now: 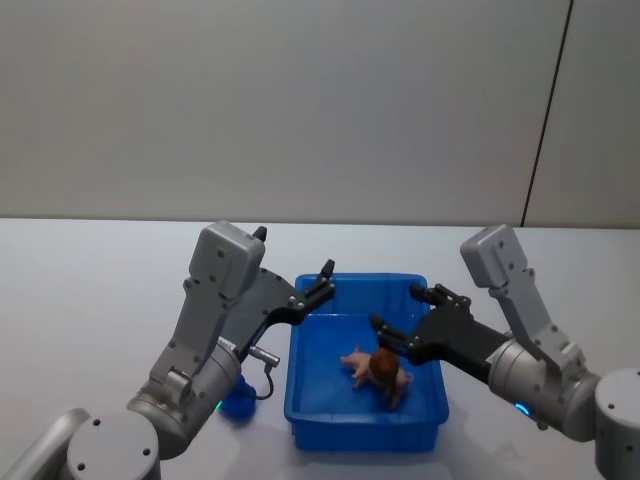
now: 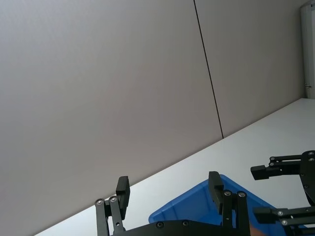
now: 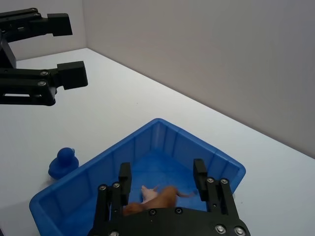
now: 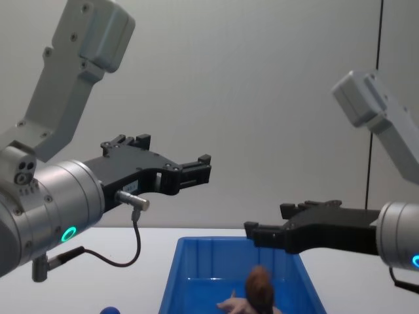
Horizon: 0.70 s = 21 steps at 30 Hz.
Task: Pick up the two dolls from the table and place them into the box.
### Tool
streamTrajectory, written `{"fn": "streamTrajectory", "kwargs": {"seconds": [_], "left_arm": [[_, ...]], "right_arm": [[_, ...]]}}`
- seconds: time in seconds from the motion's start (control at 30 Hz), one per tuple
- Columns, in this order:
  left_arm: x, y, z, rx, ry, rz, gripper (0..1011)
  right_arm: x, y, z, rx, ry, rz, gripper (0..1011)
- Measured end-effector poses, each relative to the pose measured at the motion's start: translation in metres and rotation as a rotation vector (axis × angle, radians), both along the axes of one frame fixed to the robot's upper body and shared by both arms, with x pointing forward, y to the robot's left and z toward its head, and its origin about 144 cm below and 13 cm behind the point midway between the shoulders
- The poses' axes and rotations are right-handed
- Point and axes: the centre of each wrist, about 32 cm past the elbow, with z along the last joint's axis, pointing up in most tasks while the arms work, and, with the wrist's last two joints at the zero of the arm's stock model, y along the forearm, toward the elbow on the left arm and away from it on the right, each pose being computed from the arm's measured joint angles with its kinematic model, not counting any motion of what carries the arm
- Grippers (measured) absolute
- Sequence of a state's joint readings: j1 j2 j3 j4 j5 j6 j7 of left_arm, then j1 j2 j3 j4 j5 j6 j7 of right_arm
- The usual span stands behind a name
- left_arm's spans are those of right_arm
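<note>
**A:** Where are the dolls?

**B:** Both are in the box, near the middle and a little to the right, the pink one on its floor and the brown one still dropping above it. The pale pink doll lies with its limbs out. The reddish-brown doll is in front of its middle, hiding part of it.

**A:** Does the chest view add anything?

**B:** It shows them from the side, low between the walls, with the brown one above the pink. The right wrist view looks down on them, but that gripper's own body covers their near part.

**A:** And the grippers?

**B:** The right gripper hangs over the box's right half, just above the dolls, with its fingers spread wide and nothing between them. The left gripper hovers at the box's far left corner, likewise spread and empty. The chest view shows it higher than the right one.

**A:** What else is around?

**B:** A small blue toy sits on the white table just beside the box's left wall, under the left arm. The left wrist view mostly shows the grey wall, with one corner of the box and the right gripper farther off.
</note>
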<state>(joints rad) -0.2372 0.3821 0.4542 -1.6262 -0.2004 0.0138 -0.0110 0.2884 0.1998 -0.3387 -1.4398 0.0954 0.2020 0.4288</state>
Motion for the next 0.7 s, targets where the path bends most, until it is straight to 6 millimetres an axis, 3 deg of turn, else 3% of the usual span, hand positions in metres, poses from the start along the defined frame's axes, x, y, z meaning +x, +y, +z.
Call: {"fn": "streamTrajectory", "kwargs": {"seconds": [0.37,0.7], "left_arm": [[0.000,0.000,0.000,0.000,0.000,0.000,1001],[0.000,0.000,0.000,0.000,0.000,0.000,1002]], "right_arm": [[-0.004,-0.008,-0.005,0.007,-0.008,-0.016,1001],[-0.016,-0.040,-0.010,0.007,-0.037,-0.071,1001]]}}
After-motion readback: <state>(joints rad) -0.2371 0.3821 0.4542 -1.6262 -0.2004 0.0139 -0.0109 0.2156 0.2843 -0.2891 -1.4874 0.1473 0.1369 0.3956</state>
